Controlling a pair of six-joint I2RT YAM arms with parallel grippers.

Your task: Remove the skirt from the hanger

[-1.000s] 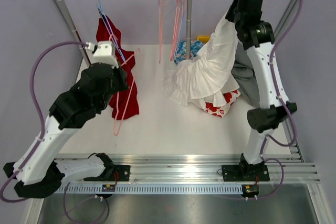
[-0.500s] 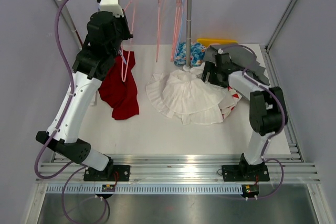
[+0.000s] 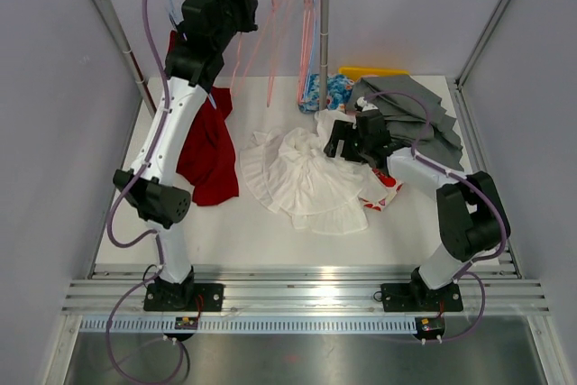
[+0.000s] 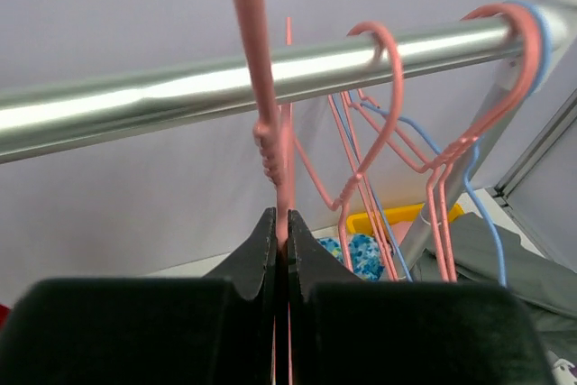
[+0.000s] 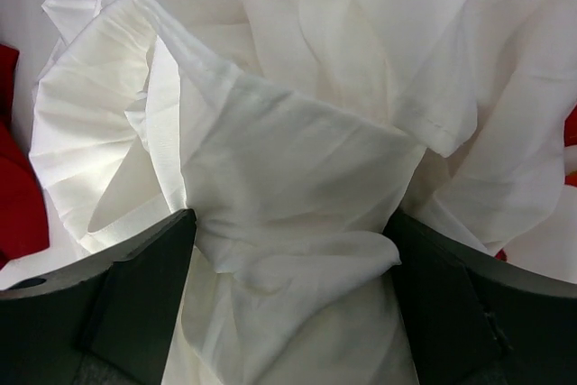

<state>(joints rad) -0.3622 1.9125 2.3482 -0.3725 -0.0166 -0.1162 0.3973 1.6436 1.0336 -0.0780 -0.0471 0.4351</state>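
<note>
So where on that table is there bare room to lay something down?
The bare front strip of the white table, between the white pleated skirt and the near metal rail. Crowded behind: red garment left, grey cloth right.

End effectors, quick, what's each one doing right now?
Left end effector: closed on the pink hanger.
Right end effector: open, straddling the white skirt.

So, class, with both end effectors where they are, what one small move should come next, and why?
Probably hook the pink hanger onto the rail: the left end effector is shut on its neck right by the rail, and the white skirt already lies heaped on the table, between the spread fingers of the right end effector.
</note>
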